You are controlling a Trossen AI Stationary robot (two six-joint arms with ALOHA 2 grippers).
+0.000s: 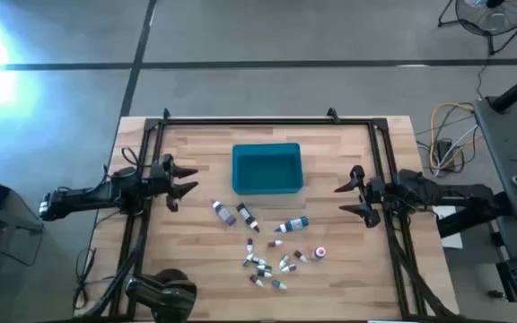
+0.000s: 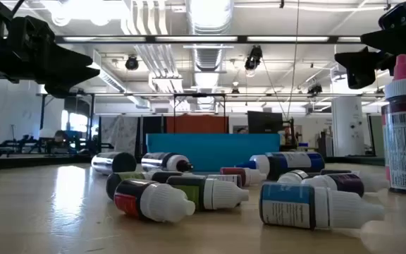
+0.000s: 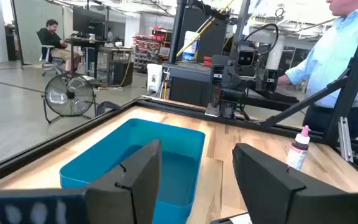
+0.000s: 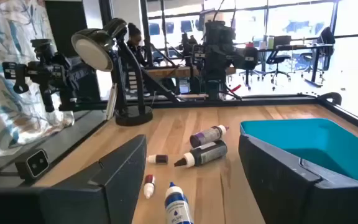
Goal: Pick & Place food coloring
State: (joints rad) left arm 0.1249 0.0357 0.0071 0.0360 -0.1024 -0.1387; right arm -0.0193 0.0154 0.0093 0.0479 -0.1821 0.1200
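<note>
- Both arms idle at the worktop (image 1: 348, 144) edges: left end effector (image 1: 185, 178) and right end effector (image 1: 348, 199) spread wide, holding nothing.
- Food coloring (image 1: 267, 247) scattered just in front of the teal bin (image 1: 267, 169).
- Best to single out an outlying bottle (avoiding the tight cluster), then descend squarely.
- Upright pink-capped bottle (image 2: 404, 134) obvious at table height, a mere dot from overhead.

— What sort of place was it?
— An open-plan robotics lab or workshop. Bare ducts (image 2: 206, 42) and strip lights ran across the ceiling, and the floor was polished concrete (image 1: 267, 31).
— Anything else?
— A floor fan (image 3: 69, 98), desks with monitors where a person (image 3: 53, 38) sat, and loose cables (image 1: 447, 135) beside the wooden table (image 1: 330, 269).
</note>
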